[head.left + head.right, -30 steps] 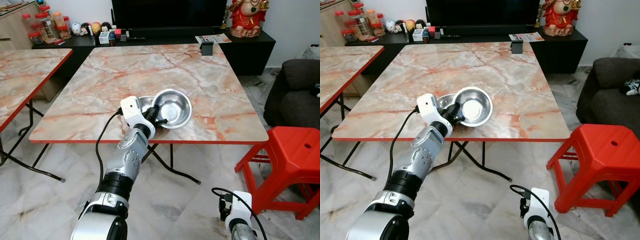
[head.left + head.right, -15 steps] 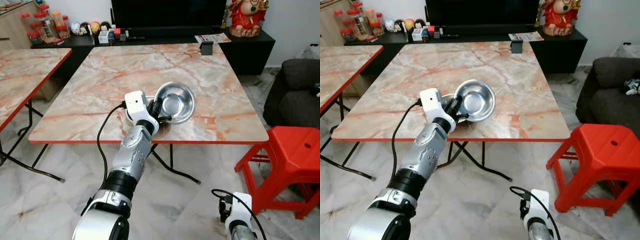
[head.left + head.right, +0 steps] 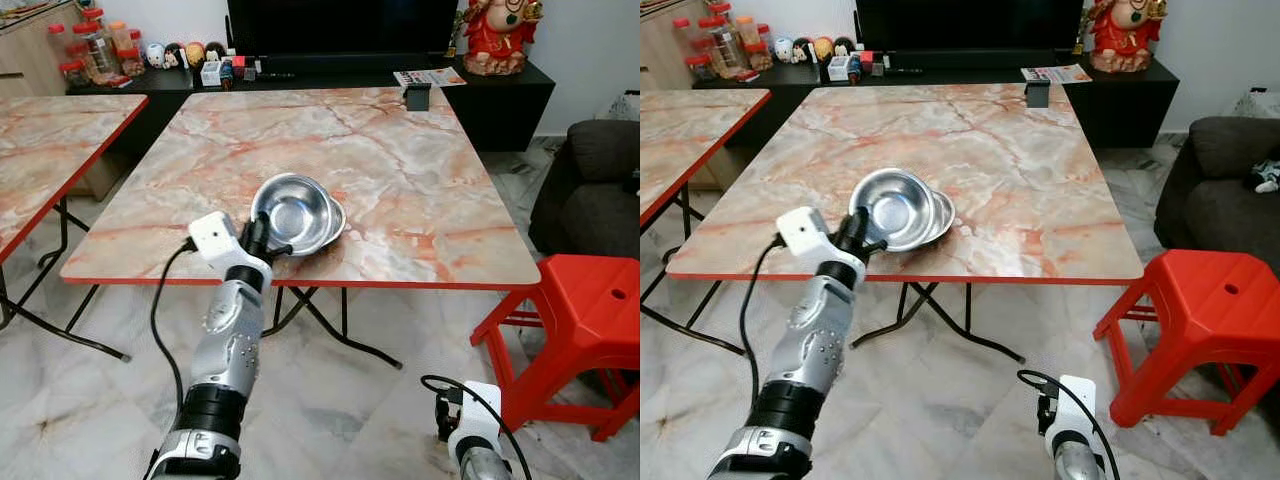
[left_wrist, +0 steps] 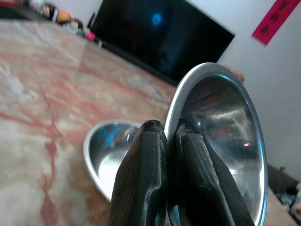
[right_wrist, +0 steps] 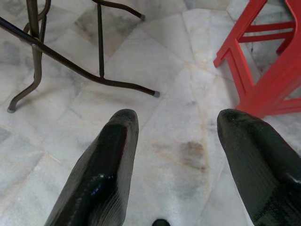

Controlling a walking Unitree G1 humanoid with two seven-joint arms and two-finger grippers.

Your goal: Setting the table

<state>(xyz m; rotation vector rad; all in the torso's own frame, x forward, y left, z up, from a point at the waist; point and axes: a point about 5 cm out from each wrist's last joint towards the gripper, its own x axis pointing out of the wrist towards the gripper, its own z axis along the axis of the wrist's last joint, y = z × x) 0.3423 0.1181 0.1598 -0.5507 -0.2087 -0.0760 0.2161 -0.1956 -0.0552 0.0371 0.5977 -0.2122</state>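
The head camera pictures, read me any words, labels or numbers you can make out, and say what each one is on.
None can be read.
Leaflet on the black cabinet: print too small.
Jars with red lids: labels blurred.
Small boxes by the TV: too small.
Pink strip on the wall: blurred.

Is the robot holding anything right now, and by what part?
Yes: the left end effector pinches the upper steel bowl by its rim. The right end effector holds nothing.

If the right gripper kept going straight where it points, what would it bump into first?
Probably the floor. The right gripper hangs open, pointing down at bare tiles; the table legs and red stool lie off to the sides.
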